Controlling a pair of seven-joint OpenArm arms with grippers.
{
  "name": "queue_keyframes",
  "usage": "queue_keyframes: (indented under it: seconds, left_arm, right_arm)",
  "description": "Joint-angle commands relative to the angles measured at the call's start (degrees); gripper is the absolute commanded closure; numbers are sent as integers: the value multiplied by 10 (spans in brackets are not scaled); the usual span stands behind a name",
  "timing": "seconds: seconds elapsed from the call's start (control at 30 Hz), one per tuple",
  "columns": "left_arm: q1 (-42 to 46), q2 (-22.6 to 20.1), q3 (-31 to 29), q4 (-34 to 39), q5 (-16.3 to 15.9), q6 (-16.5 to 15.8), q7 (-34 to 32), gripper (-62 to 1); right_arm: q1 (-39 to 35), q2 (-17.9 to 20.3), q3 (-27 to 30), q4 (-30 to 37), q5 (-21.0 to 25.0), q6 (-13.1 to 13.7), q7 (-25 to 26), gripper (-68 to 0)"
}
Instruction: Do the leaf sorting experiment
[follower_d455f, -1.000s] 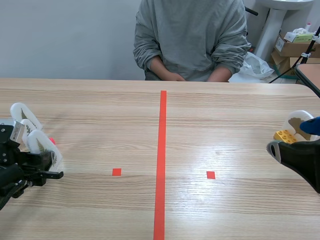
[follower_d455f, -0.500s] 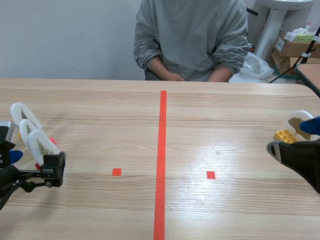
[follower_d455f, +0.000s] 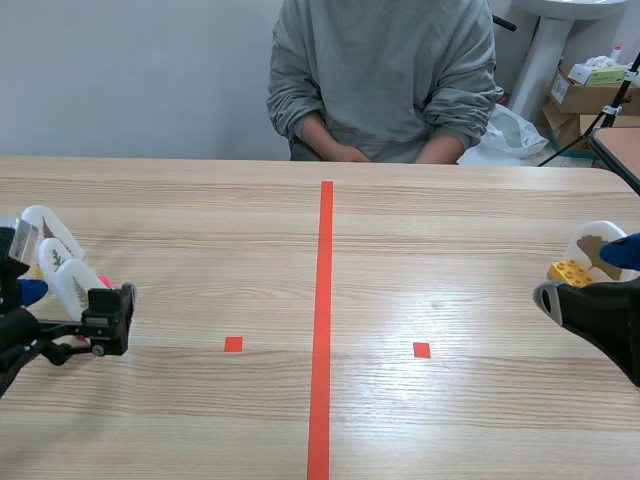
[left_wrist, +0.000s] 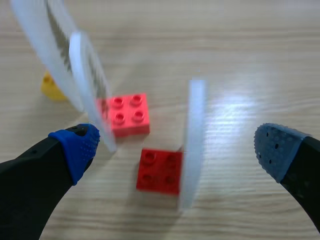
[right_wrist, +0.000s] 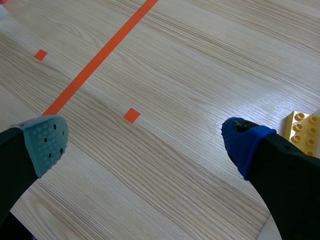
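Observation:
Three white leaf cards stand upright at the table's left edge, each on a brick. The nearest card (follower_d455f: 78, 286) (left_wrist: 193, 145) stands on a red brick (left_wrist: 160, 171) between the fingers of my left gripper (follower_d455f: 70, 305) (left_wrist: 175, 150), which is open and clear of it. Behind it are a second card (left_wrist: 90, 90) on another red brick (left_wrist: 125, 115) and a third card (follower_d455f: 38, 220) on a yellow brick (left_wrist: 52, 91). My right gripper (follower_d455f: 585, 275) (right_wrist: 145, 142) is open and empty at the right edge, beside a leaf card (follower_d455f: 597, 245) on a yellow brick (follower_d455f: 568, 271) (right_wrist: 303, 131).
A person (follower_d455f: 385, 70) sits across the table with hands (follower_d455f: 350, 152) resting at the far edge. An orange-red tape line (follower_d455f: 322, 320) divides the table, with a small square mark (follower_d455f: 233, 344) on the left and another (follower_d455f: 421, 350) on the right.
My left gripper, shut on the nearest leaf card a second ago, has opened and let it go. The card stays upright on its red brick. The right arm has not moved.

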Motion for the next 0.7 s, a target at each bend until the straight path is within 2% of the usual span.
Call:
queue_keyframes:
  seconds: [0.0, 0.2, 0.33, 0.5, 0.67]
  left_arm:
    - [12, -14, -1, 38, -4, 1, -3, -623]
    - [63, -43, -1, 148, -13, -8, 12, -623]
    - [103, -70, -1, 225, -30, -52, 20, -623]
    - [150, -104, -1, 297, -69, -106, 29, -623]
    - [199, -140, -1, 351, -98, -137, 30, -623]
  right_arm:
    - [2, 6, 8, 7, 6, 5, 8, -638]
    - [2, 6, 8, 7, 6, 5, 8, -638]
    - [2, 6, 8, 7, 6, 5, 8, -638]
    - [2, 6, 8, 7, 6, 5, 8, -638]
    - [2, 6, 8, 7, 6, 5, 8, -638]
